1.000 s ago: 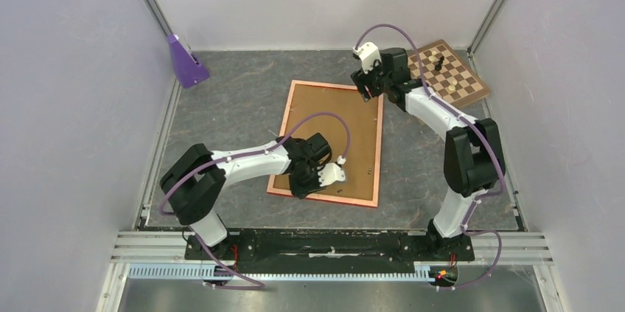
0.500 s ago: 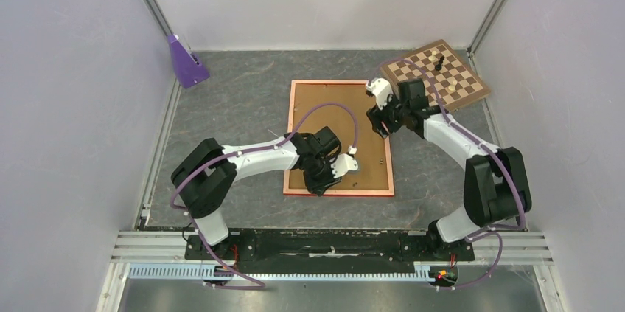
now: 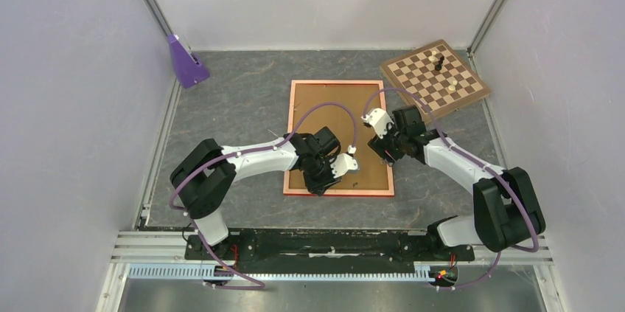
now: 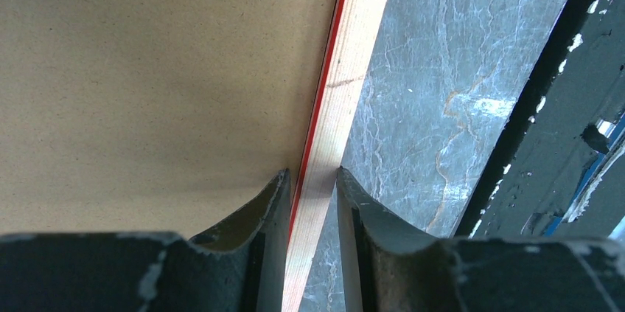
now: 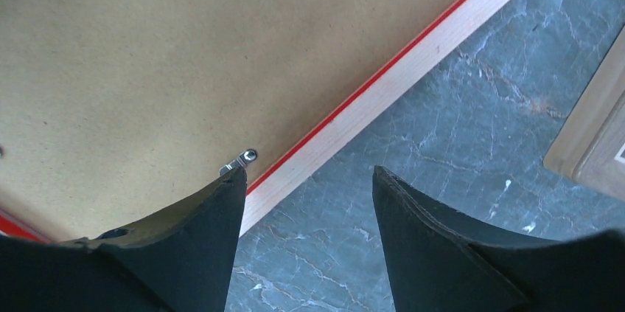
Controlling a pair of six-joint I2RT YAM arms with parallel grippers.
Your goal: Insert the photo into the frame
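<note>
The orange-red frame [image 3: 290,135] lies face down on the table, and the brown backing board [image 3: 324,102] fills it. The photo is hidden or out of view. My left gripper [image 3: 322,188] sits at the frame's near edge. In the left wrist view its jaws [image 4: 313,172] press close on both sides of the pale wooden rail [image 4: 346,68]. My right gripper [image 3: 383,156] hovers open over the frame's right edge. In the right wrist view [image 5: 309,170] one finger is above the board by a small metal clip [image 5: 239,162], the other above bare table.
A brown chessboard [image 3: 435,80] with a few pieces lies at the back right, close to the frame's far right corner. A purple wedge-shaped object [image 3: 184,61] stands at the back left. Grey walls enclose the table on three sides.
The frame turned from slanted to square and shifted right with my left gripper at its near edge. My right gripper came from the frame's far right corner down along its right edge.
</note>
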